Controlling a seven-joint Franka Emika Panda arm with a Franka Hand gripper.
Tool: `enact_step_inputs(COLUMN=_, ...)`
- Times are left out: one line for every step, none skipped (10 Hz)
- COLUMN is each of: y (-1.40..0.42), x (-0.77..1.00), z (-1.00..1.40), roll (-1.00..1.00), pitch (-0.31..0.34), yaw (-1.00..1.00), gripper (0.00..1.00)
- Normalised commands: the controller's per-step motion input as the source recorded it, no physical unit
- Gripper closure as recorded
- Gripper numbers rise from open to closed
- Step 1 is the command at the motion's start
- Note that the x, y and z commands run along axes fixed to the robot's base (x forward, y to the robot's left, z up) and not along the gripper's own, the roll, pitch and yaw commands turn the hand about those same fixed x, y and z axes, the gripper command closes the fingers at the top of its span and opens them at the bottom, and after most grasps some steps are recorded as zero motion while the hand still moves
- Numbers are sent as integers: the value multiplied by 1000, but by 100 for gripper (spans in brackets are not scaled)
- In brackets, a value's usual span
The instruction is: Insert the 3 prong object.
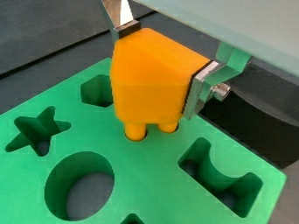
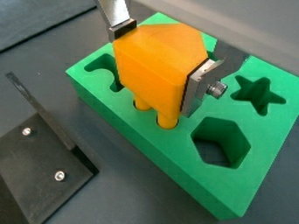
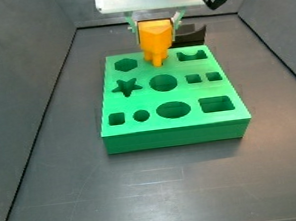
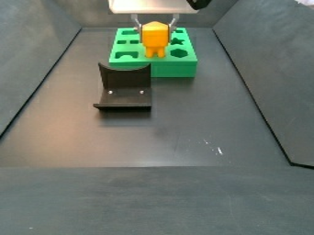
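Wrist cams close; side cams opposite, elevated.

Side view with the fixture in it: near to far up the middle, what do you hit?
Fixture → green board → 3 prong object, clamped in the gripper over the board.

Orange 3 prong object (image 1: 152, 79), green board (image 1: 70, 114)

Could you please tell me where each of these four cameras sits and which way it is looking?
Wrist view: beside the gripper, looking down at the 3 prong object over the green board.
Wrist view: opposite side, same gripper, plus the fixture.
Side view: high, board nearest.
Side view: high, fixture nearest, board behind.
All share the orange object and the board.
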Motion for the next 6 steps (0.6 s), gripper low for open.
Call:
enact_step_inputs(y=-23, x=-340, z=-494, roll=0, pitch=-177, yaw=-323, gripper=100)
enact_step_inputs(y=0, x=-146, z=-466, roll=-49, pitch=-211, yaw=-151, gripper=100)
enact_step_inputs(y=0, x=-29, z=-340, roll=-116, pitch=-154, yaw=-191, gripper=100)
enact_step_inputs(y=0, x=-46, z=-294, roll=-47, pitch=-120, yaw=-109, gripper=100)
enact_step_inputs(y=0, x=0, z=-209, roll=-116, pitch=-153, yaw=0, gripper=100)
enact_step_inputs(y=0, x=0, z=0, roll=0, pitch=-13, yaw=0, gripper=100)
